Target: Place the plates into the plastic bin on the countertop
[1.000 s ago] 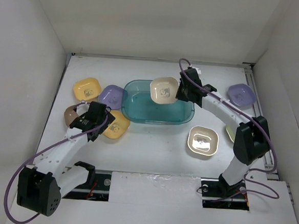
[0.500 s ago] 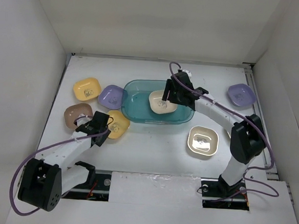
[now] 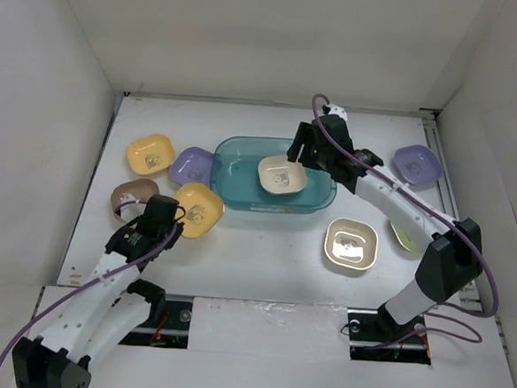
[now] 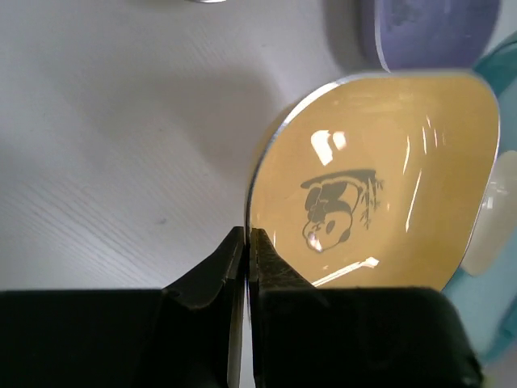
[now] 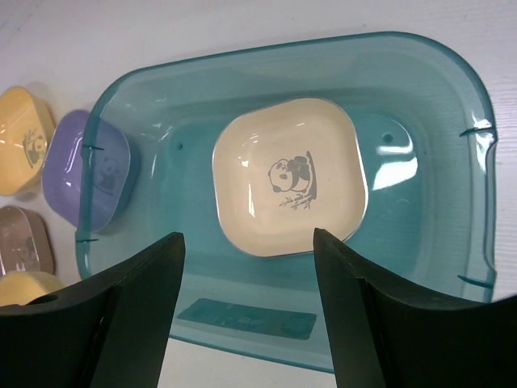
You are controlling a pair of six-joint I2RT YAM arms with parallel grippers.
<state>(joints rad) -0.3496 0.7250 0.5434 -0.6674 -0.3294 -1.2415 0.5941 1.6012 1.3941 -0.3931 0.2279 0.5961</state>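
At the far left a yellow plate lies near the wall, with a brown plate nearer. The left gripper has its fingers pinched together on the near-left rim of a second yellow plate. I cannot tell whether that plate is off the countertop. Its far edge is just beside a lavender plate, which sits against the left wall of the plastic bin. Near of the bin, a stretch of open white surface runs between the two arms.

A beige plate lies flat on the bin floor, with teal showing on every side of it, widest to the left. The right gripper hangs above the bin, its fingers spread wide and touching nothing.

Right of the open stretch another beige plate sits apart from the bin. A pale green plate is partly hidden under the right arm. A second lavender plate sits near the far right edge.
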